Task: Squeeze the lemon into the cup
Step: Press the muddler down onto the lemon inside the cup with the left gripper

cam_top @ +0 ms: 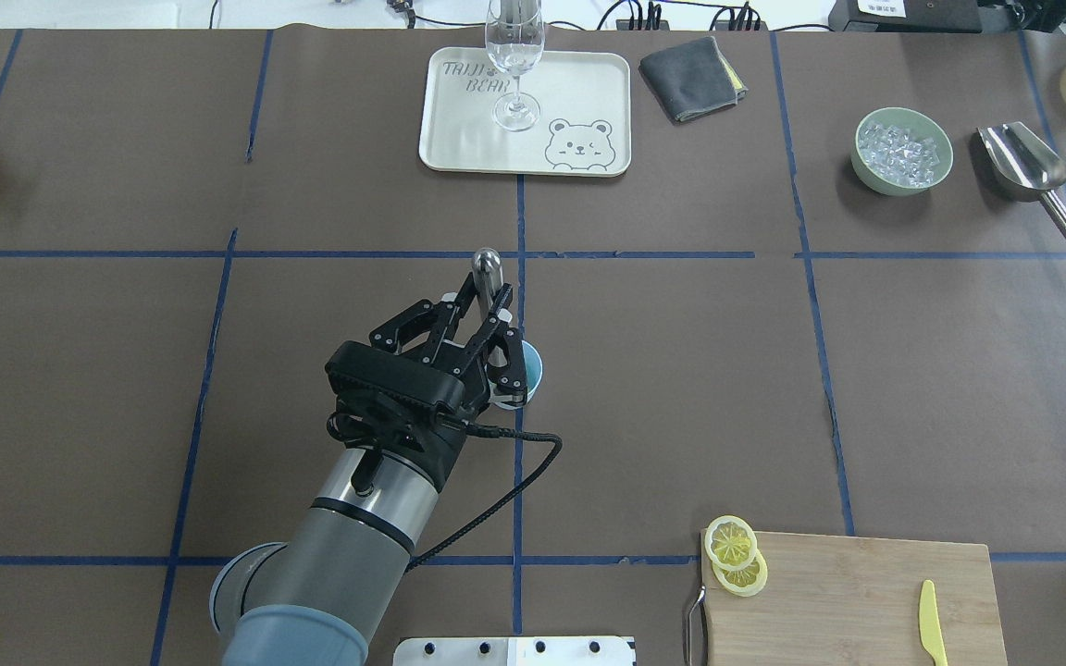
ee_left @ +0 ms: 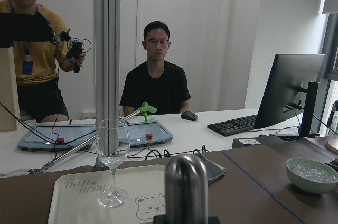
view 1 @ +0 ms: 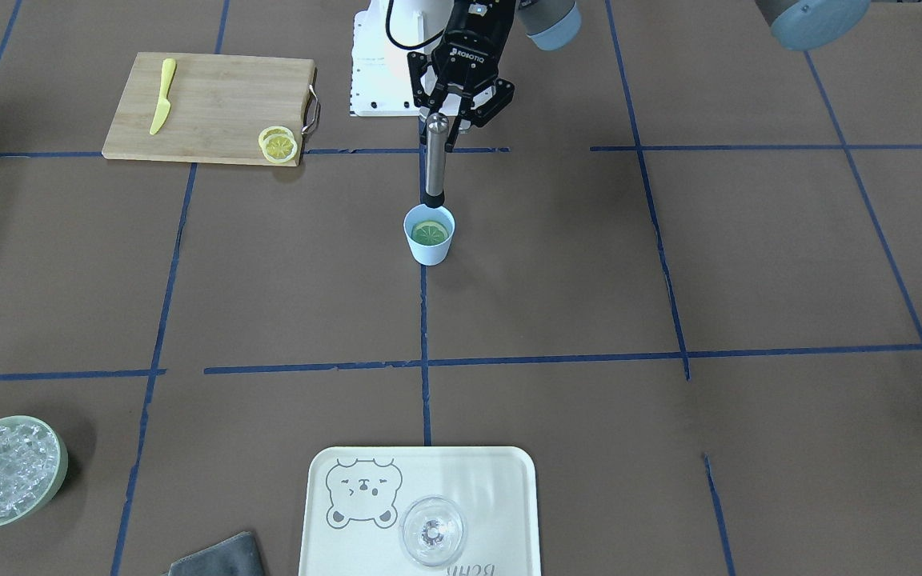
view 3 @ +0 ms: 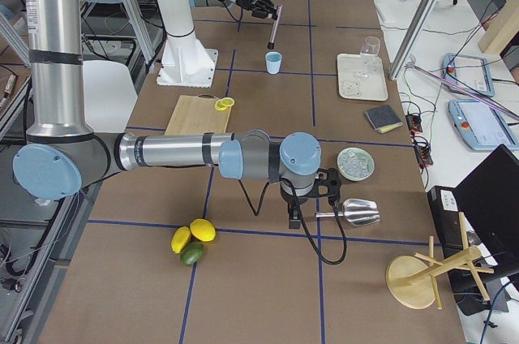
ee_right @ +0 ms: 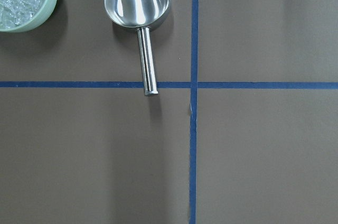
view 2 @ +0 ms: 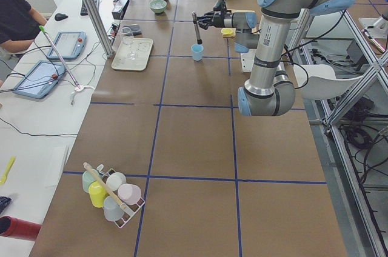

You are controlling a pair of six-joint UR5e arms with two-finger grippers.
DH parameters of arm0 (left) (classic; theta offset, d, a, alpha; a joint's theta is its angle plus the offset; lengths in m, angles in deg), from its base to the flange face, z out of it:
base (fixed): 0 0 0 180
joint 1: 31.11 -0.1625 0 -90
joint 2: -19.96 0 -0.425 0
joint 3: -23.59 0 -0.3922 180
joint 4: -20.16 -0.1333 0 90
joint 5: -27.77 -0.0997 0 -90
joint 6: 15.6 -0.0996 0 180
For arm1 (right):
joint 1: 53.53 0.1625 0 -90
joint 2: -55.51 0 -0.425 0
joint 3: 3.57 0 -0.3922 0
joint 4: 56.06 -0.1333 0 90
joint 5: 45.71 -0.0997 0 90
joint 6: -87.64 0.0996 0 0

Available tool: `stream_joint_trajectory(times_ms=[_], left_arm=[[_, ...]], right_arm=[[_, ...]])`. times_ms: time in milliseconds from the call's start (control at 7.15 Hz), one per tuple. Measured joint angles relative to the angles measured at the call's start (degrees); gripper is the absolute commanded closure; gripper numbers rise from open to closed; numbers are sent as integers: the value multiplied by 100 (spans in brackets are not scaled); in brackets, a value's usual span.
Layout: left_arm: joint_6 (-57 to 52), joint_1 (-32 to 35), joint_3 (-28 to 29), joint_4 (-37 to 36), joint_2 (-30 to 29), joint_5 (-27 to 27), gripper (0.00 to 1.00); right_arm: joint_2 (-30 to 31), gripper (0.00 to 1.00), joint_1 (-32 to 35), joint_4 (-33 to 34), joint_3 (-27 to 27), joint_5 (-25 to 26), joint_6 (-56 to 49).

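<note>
The light-blue cup (view 1: 429, 250) stands at the table's middle with a lemon slice (view 1: 430, 233) lying flat inside it. My left gripper (view 1: 441, 132) is shut on the top of an upright metal muddler (view 1: 435, 164). The muddler's black lower end hangs just over the cup's mouth. In the overhead view the left gripper (cam_top: 489, 294) and muddler (cam_top: 486, 264) hide most of the cup (cam_top: 533, 368). The muddler's rounded top fills the bottom of the left wrist view (ee_left: 186, 187). My right gripper (view 3: 328, 188) hangs over a metal scoop (view 3: 357, 212); it is open.
Two more lemon slices (view 1: 278, 145) and a yellow knife (view 1: 162, 94) lie on a wooden cutting board (view 1: 213, 104). A clear glass (view 1: 432, 532) stands on a bear tray (view 1: 509, 480). A green bowl of ice (cam_top: 901, 151) and the scoop (cam_top: 1028, 171) are at the far right.
</note>
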Motion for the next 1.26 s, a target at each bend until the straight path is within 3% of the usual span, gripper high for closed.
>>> stream_joint_trajectory(times_ms=[559,1259], left_arm=[[7,8,497,760,-94,-13,100],[-10,50,739,871,-102,-91,100]], right_arm=[[-31,0,0,0,-2,6,-16],[-32,0,0,0,-15,9,-16]])
